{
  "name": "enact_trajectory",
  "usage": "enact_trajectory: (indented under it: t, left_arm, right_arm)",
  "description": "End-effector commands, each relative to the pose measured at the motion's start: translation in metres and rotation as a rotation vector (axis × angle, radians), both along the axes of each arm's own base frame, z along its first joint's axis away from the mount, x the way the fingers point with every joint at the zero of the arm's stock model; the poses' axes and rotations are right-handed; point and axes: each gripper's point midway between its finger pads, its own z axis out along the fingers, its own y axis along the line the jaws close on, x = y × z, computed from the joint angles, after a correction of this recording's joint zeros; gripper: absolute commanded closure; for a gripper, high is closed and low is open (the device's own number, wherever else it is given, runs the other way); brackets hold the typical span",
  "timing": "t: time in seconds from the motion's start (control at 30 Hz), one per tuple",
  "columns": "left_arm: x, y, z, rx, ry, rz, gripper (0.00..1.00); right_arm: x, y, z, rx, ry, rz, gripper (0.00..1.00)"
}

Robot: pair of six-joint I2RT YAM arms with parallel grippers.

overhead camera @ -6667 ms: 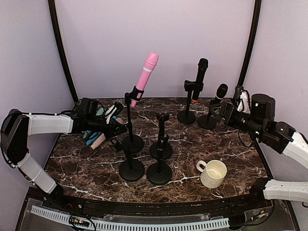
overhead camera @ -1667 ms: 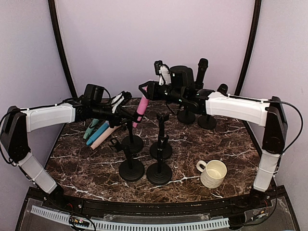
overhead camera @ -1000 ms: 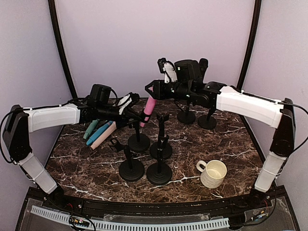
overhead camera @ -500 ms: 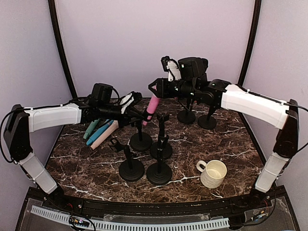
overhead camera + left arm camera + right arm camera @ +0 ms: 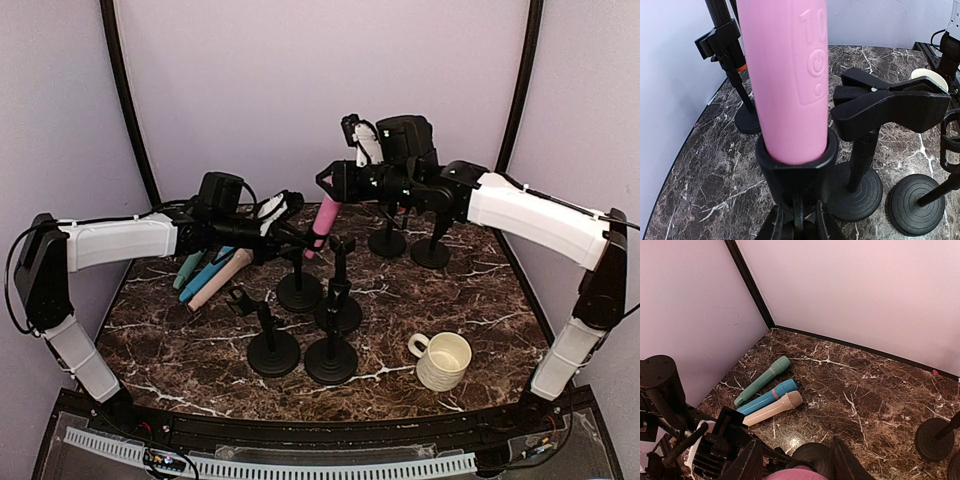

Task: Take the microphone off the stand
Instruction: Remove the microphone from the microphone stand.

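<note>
A pink microphone [image 5: 325,214] sits tilted in the black clip of a stand [image 5: 299,290] near the table's back middle. In the left wrist view its pink body [image 5: 785,75] rests inside the clip ring [image 5: 795,162]. My left gripper [image 5: 284,233] is shut on the stand just below that clip, its dark fingers [image 5: 771,227] pinching the stem. From the right, my right gripper [image 5: 330,186] is shut on the microphone's upper end. The right wrist view has the pink tip [image 5: 790,474] between the two fingers [image 5: 747,460], above the stand's round base [image 5: 812,454].
Green, blue and cream microphones [image 5: 208,273] lie at the back left. Three empty stands [image 5: 331,352] crowd the middle front. Two black microphones on stands [image 5: 413,160] are at the back right. A cream mug [image 5: 442,360] sits front right.
My left gripper, the pink microphone and its stand have shifted to the right together; the stand's base has slid toward the empty stands. My right gripper has moved left and closed on the microphone.
</note>
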Motion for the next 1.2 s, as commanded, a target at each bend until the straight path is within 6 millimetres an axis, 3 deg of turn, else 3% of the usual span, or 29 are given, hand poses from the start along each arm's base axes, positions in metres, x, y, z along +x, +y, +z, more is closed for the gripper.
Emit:
enact_trajectory:
  t: [0.0,0.47,0.6,0.67,0.8,0.9,1.17]
  left_arm:
    - [-0.013,0.046,-0.096,0.284,0.21,0.091,1.0]
    - [-0.013,0.047,-0.098,0.293,0.212,0.093,1.0]
    - [-0.012,0.044,-0.09,0.266,0.213,0.097,1.0]
    - [-0.01,0.04,-0.08,0.232,0.211,0.102,0.89]
    - [-0.007,0.031,-0.049,0.141,0.188,0.108,0.61]
    - [-0.003,0.026,-0.012,0.057,0.151,0.121,0.42]
    - [-0.007,0.023,0.102,-0.179,-0.007,0.128,0.24]
  right_arm:
    - [-0.002,-0.069,0.162,0.317,-0.319,-0.15,0.8]
    - [-0.009,-0.086,0.177,0.341,-0.342,-0.167,0.8]
    - [-0.012,-0.091,0.175,0.323,-0.334,-0.177,0.8]
    - [-0.015,-0.094,0.174,0.319,-0.333,-0.18,0.8]
    - [-0.022,-0.1,0.174,0.314,-0.328,-0.175,0.8]
    - [-0.028,-0.103,0.169,0.317,-0.31,-0.168,0.8]
    - [-0.048,-0.115,0.157,0.347,-0.273,-0.134,0.8]
